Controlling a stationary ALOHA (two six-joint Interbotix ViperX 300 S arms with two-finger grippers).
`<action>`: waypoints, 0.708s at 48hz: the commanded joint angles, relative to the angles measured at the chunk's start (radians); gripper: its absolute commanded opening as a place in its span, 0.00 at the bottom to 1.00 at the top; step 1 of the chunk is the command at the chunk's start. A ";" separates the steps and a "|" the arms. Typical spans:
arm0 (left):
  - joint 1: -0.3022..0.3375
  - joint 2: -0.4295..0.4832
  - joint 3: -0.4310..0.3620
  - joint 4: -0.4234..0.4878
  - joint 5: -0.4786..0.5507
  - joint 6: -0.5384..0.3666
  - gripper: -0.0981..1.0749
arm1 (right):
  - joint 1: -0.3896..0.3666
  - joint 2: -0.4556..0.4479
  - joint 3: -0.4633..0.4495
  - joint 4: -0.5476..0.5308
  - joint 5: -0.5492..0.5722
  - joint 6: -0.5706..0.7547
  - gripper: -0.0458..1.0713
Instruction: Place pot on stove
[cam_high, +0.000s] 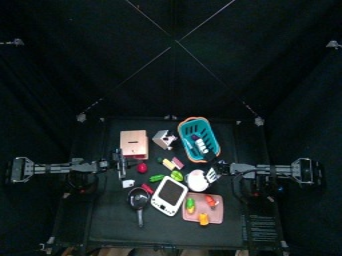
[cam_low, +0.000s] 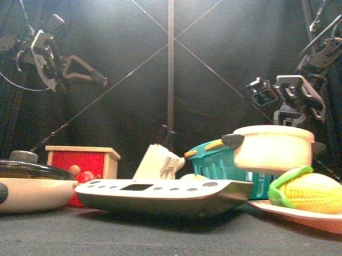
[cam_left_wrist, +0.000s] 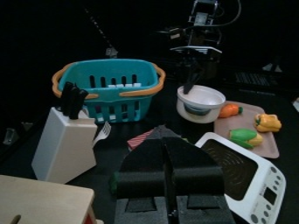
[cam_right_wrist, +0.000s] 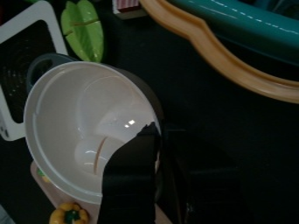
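The small whitish pot (cam_high: 198, 180) (cam_low: 274, 148) hangs a little above the table, between the teal basket and the pink board. My right gripper (cam_right_wrist: 158, 144) (cam_high: 214, 178) is shut on its rim, one jaw inside the bowl and one outside. The flat white stove (cam_high: 167, 195) (cam_low: 147, 195) (cam_left_wrist: 239, 175) with its grey panel lies beside and below the pot; its corner (cam_right_wrist: 24, 61) shows past the rim. My left gripper (cam_left_wrist: 167, 149) is shut and holds nothing, back at the table's left side, facing the pot (cam_left_wrist: 201, 101).
A teal basket (cam_high: 198, 138) (cam_left_wrist: 111, 87) stands behind the pot. The pink board (cam_high: 203, 207) with vegetables and corn (cam_low: 310, 190) lies front right. A black frying pan (cam_high: 138, 202), a tan box (cam_high: 132, 140) and a white knife block (cam_left_wrist: 65, 140) fill the left.
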 joint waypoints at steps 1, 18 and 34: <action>0.002 0.000 -0.011 -0.002 -0.006 -0.002 0.09 | 0.026 0.002 -0.041 0.017 -0.029 0.000 0.46; -0.002 0.002 -0.011 -0.003 -0.006 0.000 0.09 | 0.120 0.144 -0.202 0.041 -0.133 0.000 0.46; -0.002 0.002 -0.003 -0.003 -0.003 0.000 0.09 | 0.150 0.354 -0.370 0.041 -0.132 0.000 0.46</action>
